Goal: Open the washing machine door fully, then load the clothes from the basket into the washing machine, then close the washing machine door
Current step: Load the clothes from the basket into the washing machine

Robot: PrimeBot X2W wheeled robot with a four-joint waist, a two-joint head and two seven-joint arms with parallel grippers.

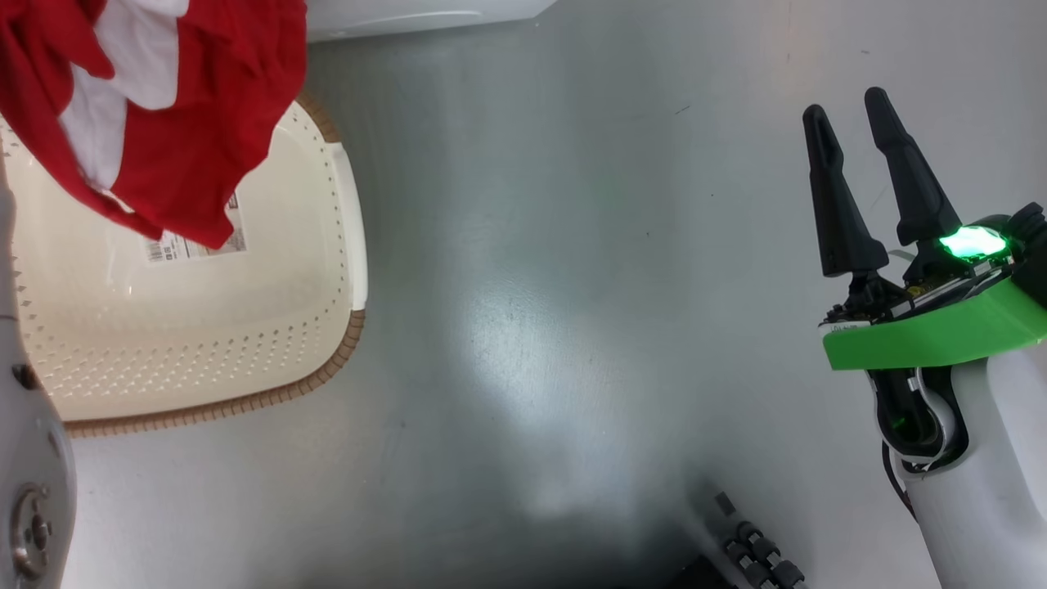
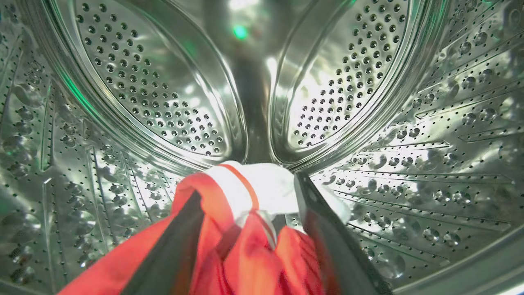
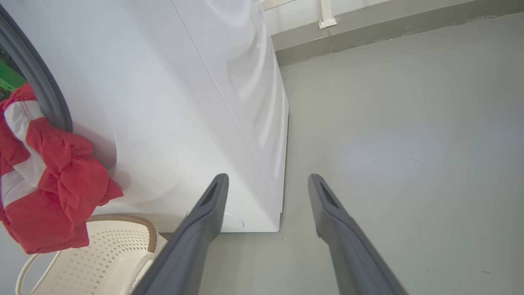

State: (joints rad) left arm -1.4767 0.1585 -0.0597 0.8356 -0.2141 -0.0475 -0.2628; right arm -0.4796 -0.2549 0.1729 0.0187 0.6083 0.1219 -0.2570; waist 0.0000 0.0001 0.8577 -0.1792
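Note:
The clothes, red with white patches, hang from the top left over the cream basket. In the right wrist view the clothes spill out of the washing machine opening, down past its grey gasket and over the basket. My left gripper is inside the steel drum. It is open, and a bunch of the clothes lies between its spread fingers. My right gripper hangs open and empty over the floor to the right. The washing machine door is out of view.
Bare grey floor stretches between the basket and my right arm. My pale left forearm runs along the left edge. A dark part of my base shows at the bottom. A wall skirting lies beyond the machine.

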